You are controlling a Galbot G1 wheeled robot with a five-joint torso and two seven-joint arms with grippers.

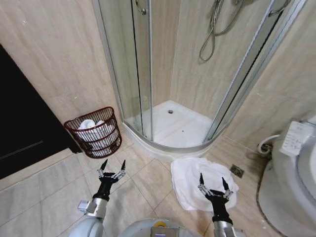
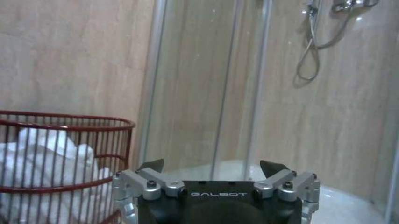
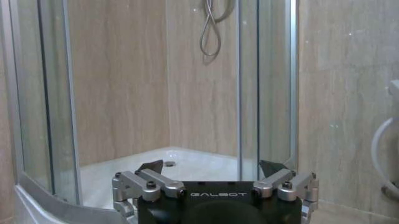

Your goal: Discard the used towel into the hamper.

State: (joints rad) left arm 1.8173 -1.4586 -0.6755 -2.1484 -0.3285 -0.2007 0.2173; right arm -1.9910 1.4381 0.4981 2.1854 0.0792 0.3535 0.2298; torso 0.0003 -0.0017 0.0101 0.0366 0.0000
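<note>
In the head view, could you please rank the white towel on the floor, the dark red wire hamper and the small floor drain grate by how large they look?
Largest to smallest:
1. White crumpled towel on the floor tiles
2. Dark reddish-brown openwork hamper, somewhat smaller, though it stands farther from the camera
3. Small square metal floor drain grate, clearly smallest

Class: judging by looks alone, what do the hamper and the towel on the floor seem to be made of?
The hamper: probably painted metal wire, with thin, glossy, dark red bars and an open weave; coated rattan is possible. The towel: soft white cloth, likely cotton terry, lying crumpled in loose folds on the tiles.
</note>
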